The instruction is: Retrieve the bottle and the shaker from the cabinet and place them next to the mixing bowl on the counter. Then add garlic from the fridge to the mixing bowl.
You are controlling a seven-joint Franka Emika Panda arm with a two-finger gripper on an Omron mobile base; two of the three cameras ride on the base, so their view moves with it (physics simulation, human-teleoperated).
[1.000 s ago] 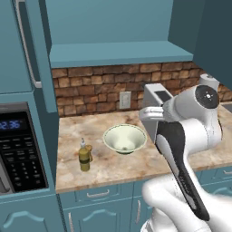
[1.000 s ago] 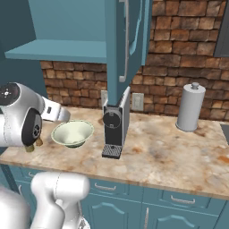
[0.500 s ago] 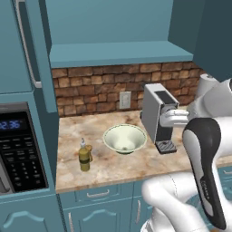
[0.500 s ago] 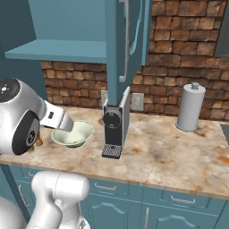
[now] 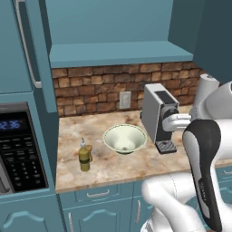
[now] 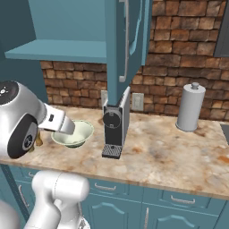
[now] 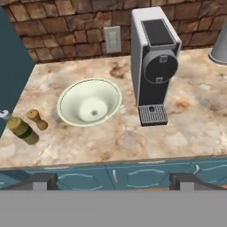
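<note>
Left base view: arm has swung right, baring coffee machine (image 5: 159,117); pincer (image 7: 113,181) empty, open.

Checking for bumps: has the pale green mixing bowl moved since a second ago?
No. The pale green mixing bowl sits at the same spot left of the grey coffee machine.

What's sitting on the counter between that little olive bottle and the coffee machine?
The mixing bowl, pale green and empty, with bare counter on either side of it. The hand view shows it best: bottle and small shaker on one side, coffee machine on the other.
</note>
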